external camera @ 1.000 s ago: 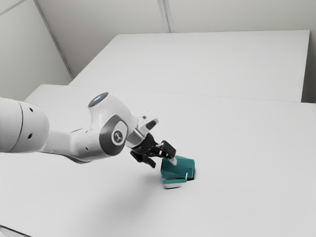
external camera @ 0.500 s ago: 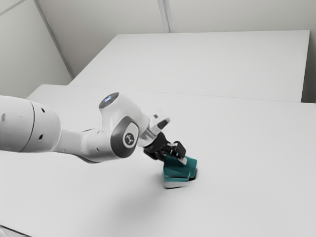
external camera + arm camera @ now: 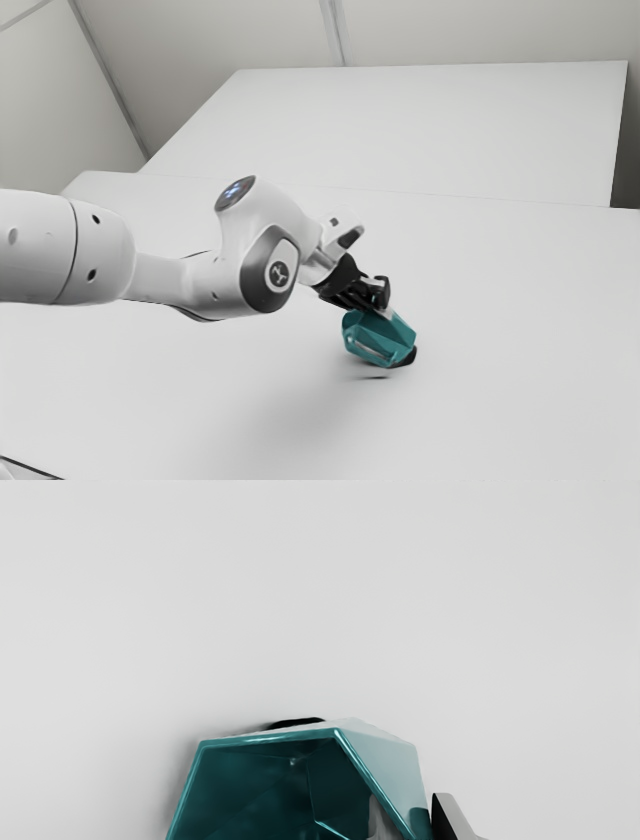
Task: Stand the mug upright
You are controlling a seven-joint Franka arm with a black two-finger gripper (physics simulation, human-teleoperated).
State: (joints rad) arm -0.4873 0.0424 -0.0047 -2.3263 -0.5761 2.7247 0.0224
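In the exterior view my gripper (image 3: 380,306) is at the upper rim of the teal mug (image 3: 378,340), which is tilted, with its lower side partly off the table (image 3: 530,310). A small black part sits at the mug's lower edge, toward the exterior view's right. From the wrist camera, the angular mouth of the mug (image 3: 260,785) faces the hand. One finger of the gripper (image 3: 411,822) is inside the mouth and the other is against the pale outer side, pinching the wall between them. The mug's far base is hidden.
A second white surface (image 3: 400,125) stands behind the table, with pale walls beyond it. A dark edge runs along the table at the exterior view's lower left corner.
The gripper has moved toward the exterior view's right and closed on the mug's wall. The mug has shifted the same way and tipped, its near lower side rising off the table.
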